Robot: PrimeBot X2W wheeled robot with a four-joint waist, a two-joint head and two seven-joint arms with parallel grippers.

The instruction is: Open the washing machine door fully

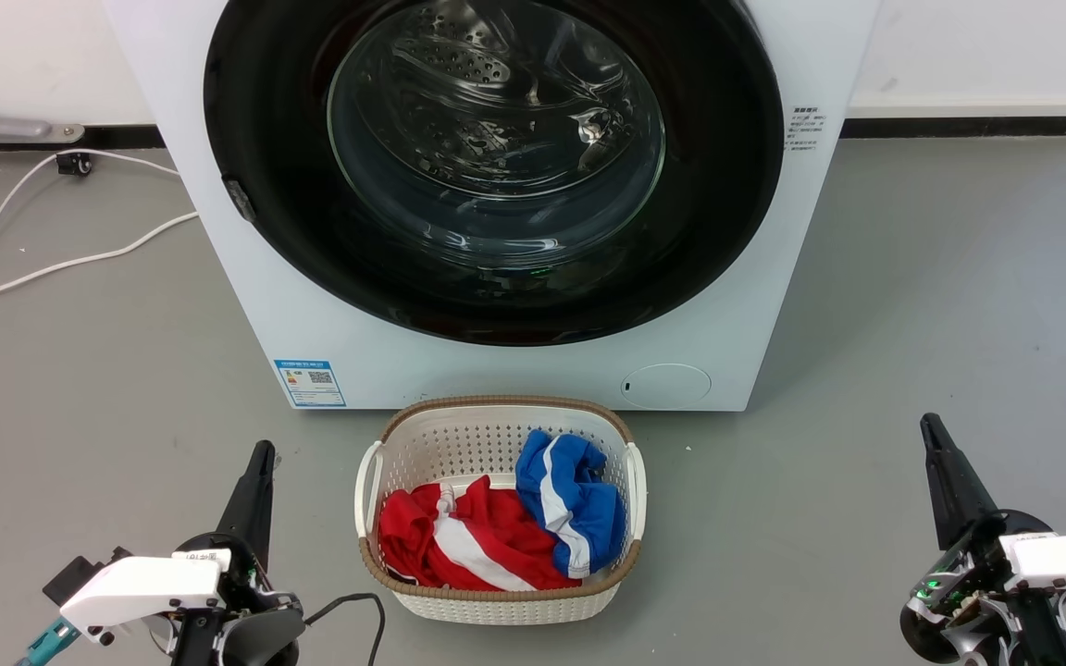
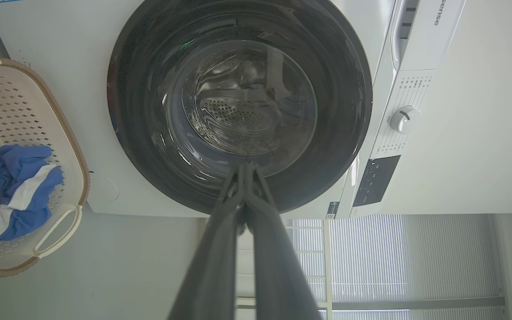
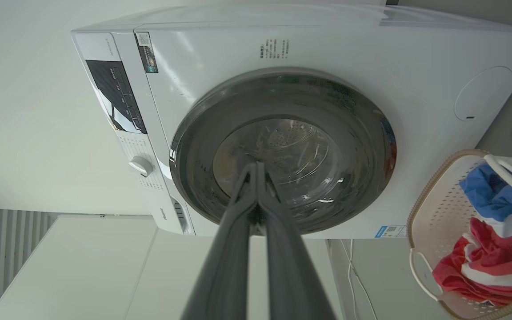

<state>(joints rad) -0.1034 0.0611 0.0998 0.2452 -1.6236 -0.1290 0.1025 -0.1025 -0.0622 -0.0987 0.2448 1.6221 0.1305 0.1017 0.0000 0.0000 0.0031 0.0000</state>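
Head view, lower left: left gripper (image 1: pixel 262 453), wrist body cut by the bottom edge, showing as one dark spike pointing up-frame. Left wrist view shows its tips (image 2: pixel 246 167) pressed together, closed and empty. Lower right: right gripper (image 1: pixel 929 426), cut the same way. Its fingers (image 3: pixel 256 166) also meet at the tip in the right wrist view, closed and empty. Both are well apart from the machine, over the grey floor (image 1: pixel 912 305).

Bottom centre, between the grippers: white laundry basket (image 1: pixel 505 404) with a brown rim, standing just in front of the machine. It holds a red garment (image 1: pixel 473 546) and a blue garment (image 1: pixel 563 495), both bunched up, so type is hard to tell.

Behind the basket: washing machine (image 1: pixel 246 305), its top cut by the frame edge. The washing machine door (image 1: pixel 496 166) fills most of the front and sits flush, shut. Its upper rim is out of frame. The drum is only partly readable through glass reflections. A small grey latch piece (image 1: pixel 239 200) is on the door's left rim. Blue label (image 1: pixel 310 382) is at lower left of the front, round cap (image 1: pixel 665 385) at lower right. The side print (image 1: pixel 806 129) is too small to read. The control knob (image 2: pixel 405 120) shows in the left wrist view.

Far left: white cables (image 1: pixel 52 268) on the floor, running off-frame.
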